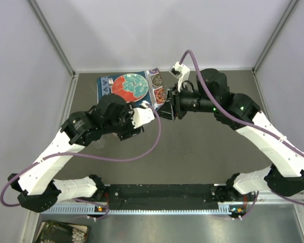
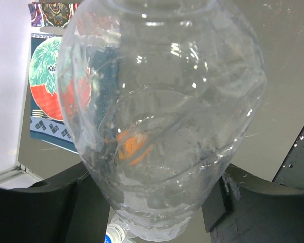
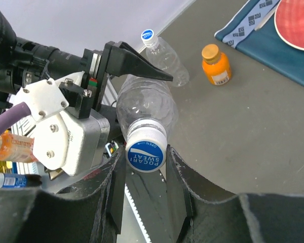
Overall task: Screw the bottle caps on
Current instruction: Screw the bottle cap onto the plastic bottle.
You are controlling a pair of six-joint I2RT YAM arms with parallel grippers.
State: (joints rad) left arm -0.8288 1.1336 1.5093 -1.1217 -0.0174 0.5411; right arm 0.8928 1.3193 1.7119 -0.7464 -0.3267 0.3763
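The clear bottle [image 2: 162,101] is cut off by the top edge. An orange blur [image 2: 130,147] seen through it is perhaps the squat bottle [image 3: 216,66]. The plate [image 3: 299,23] is clipped at a corner.

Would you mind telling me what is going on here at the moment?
The left arm holds a clear bottle by its body in its jaws. The right arm has its jaws closed on the white cap at that bottle's neck, apparently to screw it on. Further off on the table, a second bottle stands capped and an orange bottle stands capped.
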